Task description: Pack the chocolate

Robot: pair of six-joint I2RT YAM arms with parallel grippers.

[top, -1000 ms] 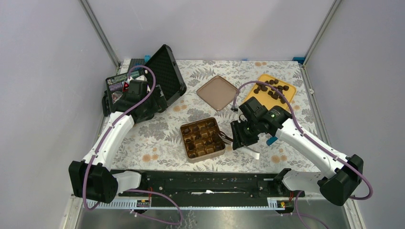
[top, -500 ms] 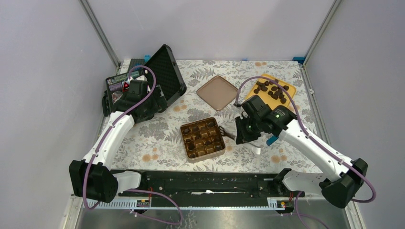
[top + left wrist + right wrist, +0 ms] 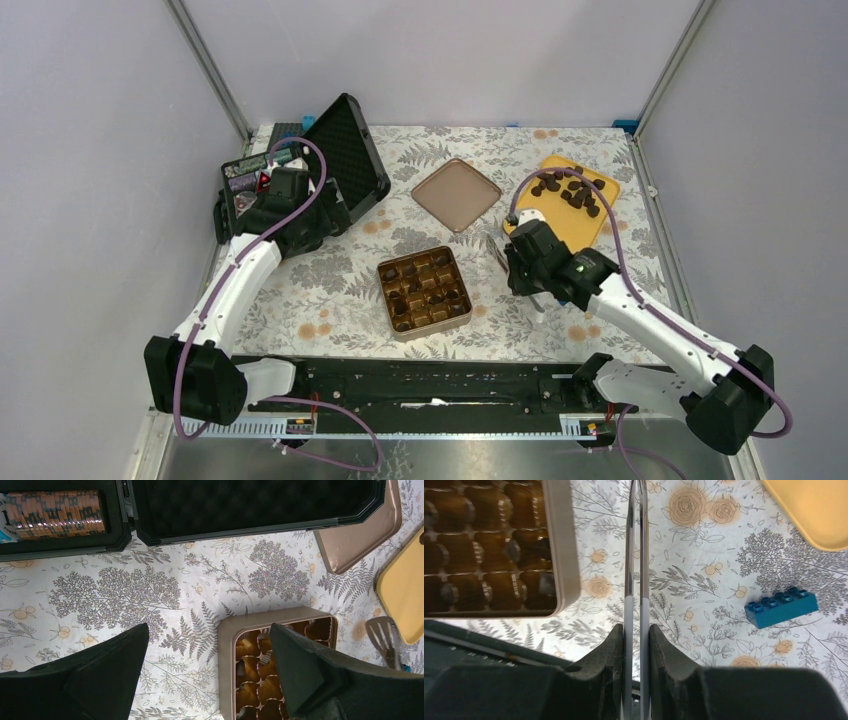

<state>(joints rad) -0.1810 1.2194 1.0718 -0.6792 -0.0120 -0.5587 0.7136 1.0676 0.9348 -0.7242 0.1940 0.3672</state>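
Since a moment ago, my right hand (image 3: 636,630) has pulled back from the tin (image 3: 560,545) and turned toward the yellow tray (image 3: 572,225). It squeezes the metal tongs (image 3: 635,555) tight. My left hand (image 3: 208,630) is wide open by the black case (image 3: 345,150), holding nothing. Most chocolate (image 3: 578,197) sits on the tray, and some pieces are in the tin. Everything rests on the flowery bench (image 3: 340,290).
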